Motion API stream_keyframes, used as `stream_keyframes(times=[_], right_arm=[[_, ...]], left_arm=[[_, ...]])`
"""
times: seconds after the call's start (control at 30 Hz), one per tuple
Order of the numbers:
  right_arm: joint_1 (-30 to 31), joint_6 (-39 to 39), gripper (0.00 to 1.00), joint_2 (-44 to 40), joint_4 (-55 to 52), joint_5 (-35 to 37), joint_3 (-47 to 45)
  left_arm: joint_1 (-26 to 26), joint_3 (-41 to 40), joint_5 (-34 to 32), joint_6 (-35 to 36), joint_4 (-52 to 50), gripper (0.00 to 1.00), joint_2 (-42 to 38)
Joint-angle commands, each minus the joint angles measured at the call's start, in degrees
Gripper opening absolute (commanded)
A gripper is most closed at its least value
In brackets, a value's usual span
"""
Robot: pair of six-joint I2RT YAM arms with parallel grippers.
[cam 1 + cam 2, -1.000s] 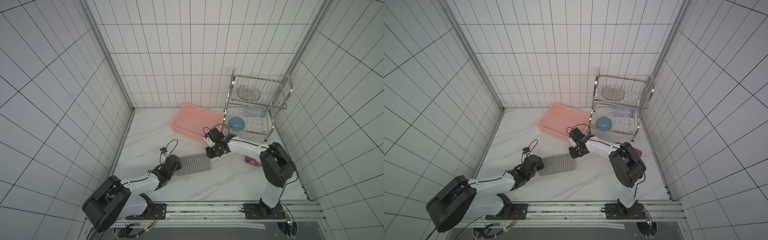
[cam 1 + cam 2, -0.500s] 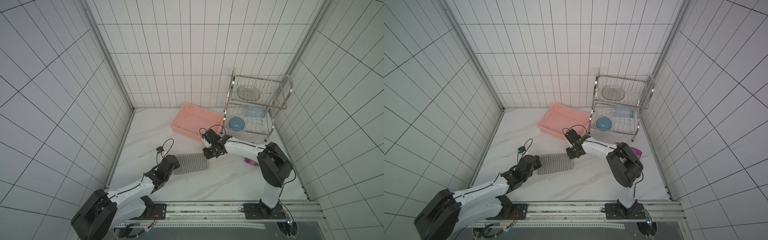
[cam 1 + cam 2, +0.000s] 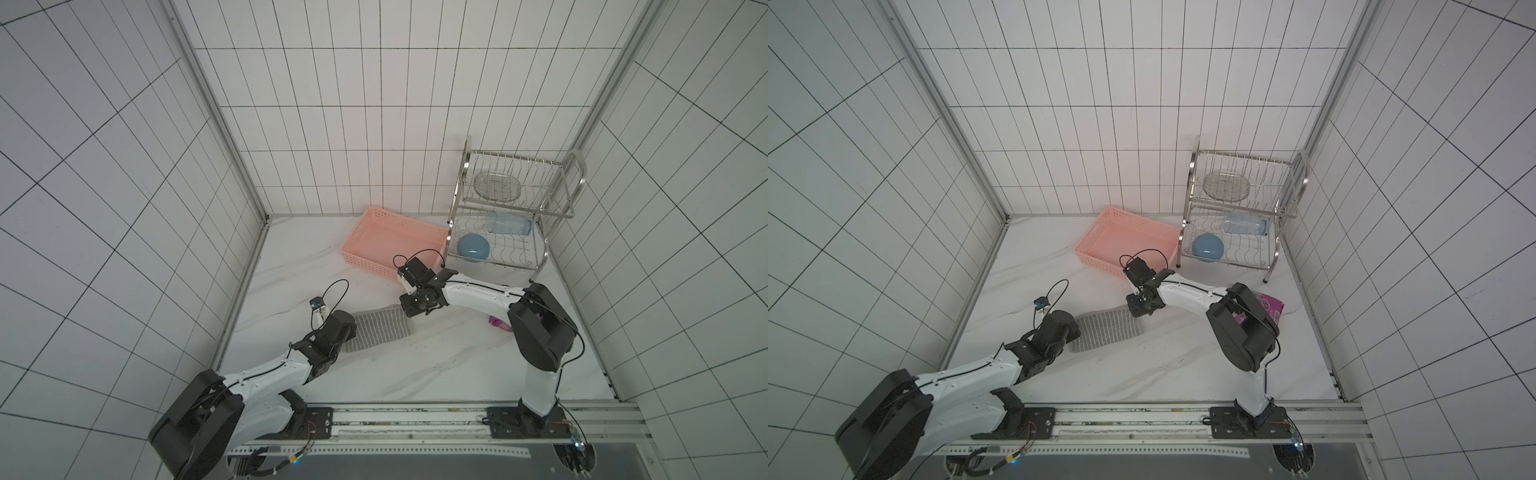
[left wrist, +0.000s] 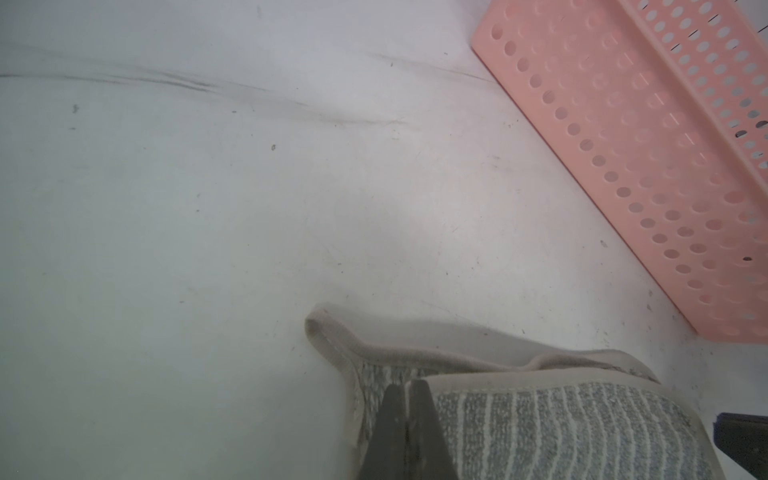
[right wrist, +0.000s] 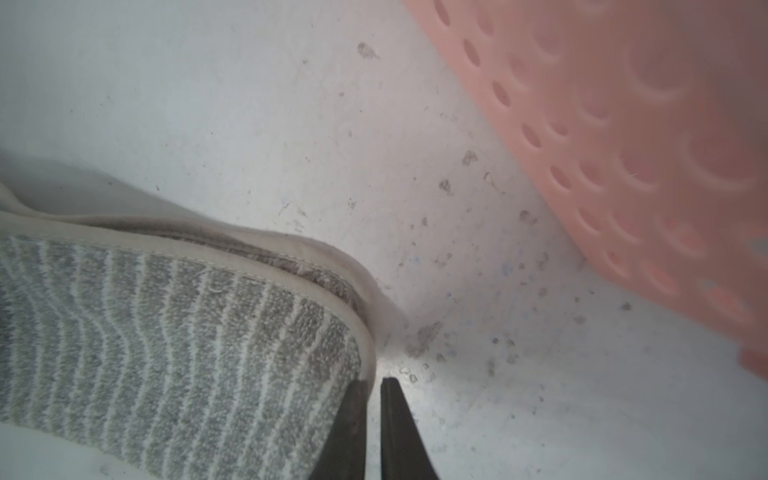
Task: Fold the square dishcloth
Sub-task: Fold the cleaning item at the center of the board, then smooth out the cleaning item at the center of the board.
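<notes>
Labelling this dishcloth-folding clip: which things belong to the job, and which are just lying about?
Job: square dishcloth, left gripper, right gripper.
Lying about: pink basket, dish rack, blue bowl, clear cup, glass dish, purple packet.

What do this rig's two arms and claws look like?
Both the left arm and right arm have glossy white link shells with bulky black joint housings, plus thin black cables looping above each wrist. The left claw and right claw end in slim, tapering matte-black fingers.
</notes>
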Motion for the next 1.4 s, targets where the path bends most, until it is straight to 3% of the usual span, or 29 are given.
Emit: stream_keyframes(times=[0.0, 0.2, 0.37, 0.7, 0.9, 1.03, 1.37], right_arm=[[0.5, 0.7, 0.12, 1.6, -0.1, 1.2, 1.8], [1.3, 1.6, 0.23, 1.6, -0.3, 1.9, 1.9], [2.6, 6.8, 0.33, -0.2, -1.6, 4.5, 0.6], [7.5, 10.7, 0.3, -5.3, -3.2, 7.4, -0.3], [8.1, 14.5, 0.29, -6.5, 2.3, -0.2, -4.4], [8.2, 16.8, 0.28, -4.7, 7.0, -4.8, -6.7], [8.2, 16.2, 0.24, 0.6, 7.7, -4.9, -5.1]], left_arm=[[0.4, 0.3, -1.0, -0.7, 0.6, 0.0, 1.1], [0.3, -0.7, -3.0, -2.8, 0.3, 0.0, 1.2], [0.3, -0.6, -3.2, -4.0, 0.6, 0.0, 3.7], [0.3, -0.3, -3.9, -7.0, -0.3, 0.0, 6.5], [0.4, -0.4, -4.8, -7.9, -3.2, 0.01, 2.9], [0.3, -0.1, -4.9, -7.8, -5.4, 0.1, -0.2], [0.3, 2.1, -4.1, -8.3, -17.9, 0.3, -14.9]])
